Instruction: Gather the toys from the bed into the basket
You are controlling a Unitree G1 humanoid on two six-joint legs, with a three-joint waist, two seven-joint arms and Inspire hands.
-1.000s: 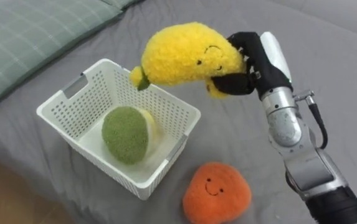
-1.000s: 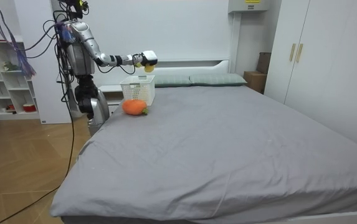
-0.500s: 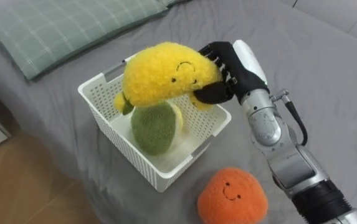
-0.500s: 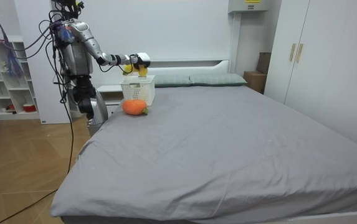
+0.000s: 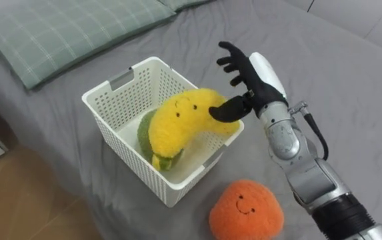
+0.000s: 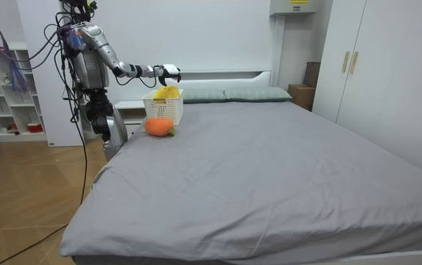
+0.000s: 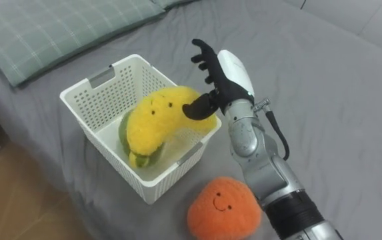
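Drop-off step. Right hand point(image 5: 249, 83) over basket point(image 5: 127, 100), fingers spread apart, gripping nothing. Yellow toy point(image 5: 181, 120) lies in the basket just under the thumb. Next, likely: orange toy point(image 5: 246, 208) on the bed below the wrist; calls for lowering and closing round it.

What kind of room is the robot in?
It looks like a bedroom. There is a big bed with a grey cover, checked pillows at its head, and a tall white wardrobe standing beside it.
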